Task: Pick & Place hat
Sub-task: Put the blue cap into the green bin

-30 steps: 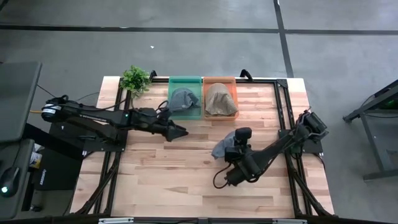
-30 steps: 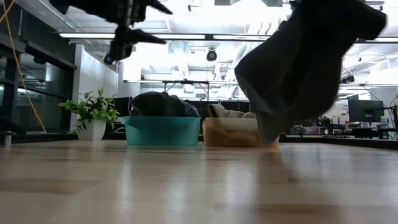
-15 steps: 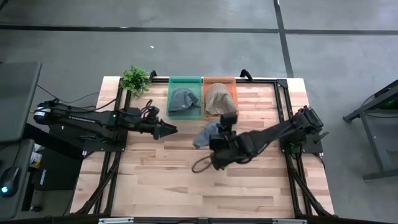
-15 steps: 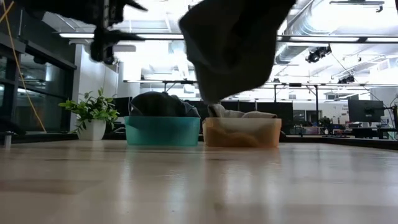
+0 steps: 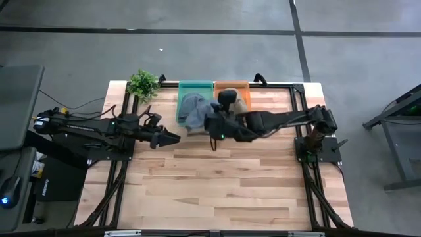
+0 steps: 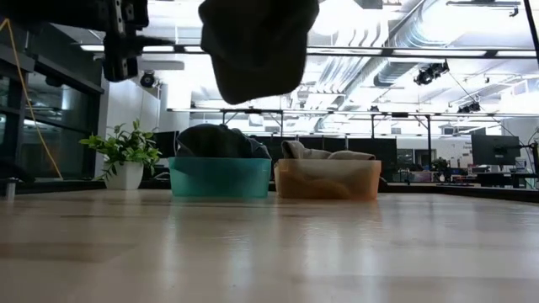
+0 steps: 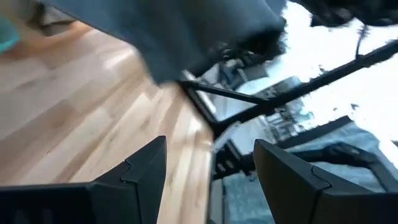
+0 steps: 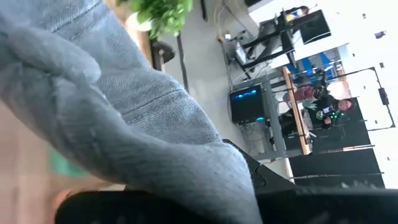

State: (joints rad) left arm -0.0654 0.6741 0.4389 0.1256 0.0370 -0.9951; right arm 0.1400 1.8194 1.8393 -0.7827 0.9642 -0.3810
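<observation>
A dark grey hat (image 5: pixel 196 113) hangs from my right gripper (image 5: pixel 212 125), which is shut on it above the near edge of the green bin (image 5: pixel 196 86). In the low view the hat (image 6: pixel 254 46) hangs high above the table. It covers much of the left half of the right wrist view (image 8: pixel 118 106). Another grey hat (image 6: pixel 217 140) lies in the green bin. A tan hat (image 5: pixel 238 103) lies in the orange bin (image 5: pixel 231 84). My left gripper (image 5: pixel 175 137) is open and empty, left of the hat over the table; its fingers show apart in the left wrist view (image 7: pixel 208 149). My right gripper holds the grey hat by bunched fabric (image 8: pixel 208 168) beside its dark fingers (image 8: pixel 267 186); the hat itself hides which edge or how many layers. The arm reaches in from the table's right side. The hat (image 6: pixel 253 76) hangs slack below the gripper, clear of the table and bins.
A small potted plant (image 5: pixel 143 83) stands at the far left corner, left of the green bin. The two bins (image 6: pixel 221 177) (image 6: pixel 327 178) stand side by side at the far edge. Bare wooden table top (image 5: pixel 217 184) lies toward the near edge.
My right gripper has carried the grey hat from the table's middle right toward the far edge and the left, up to the green bin; the hat stays lifted and hanging. My left gripper has drawn back toward the table's left edge.
</observation>
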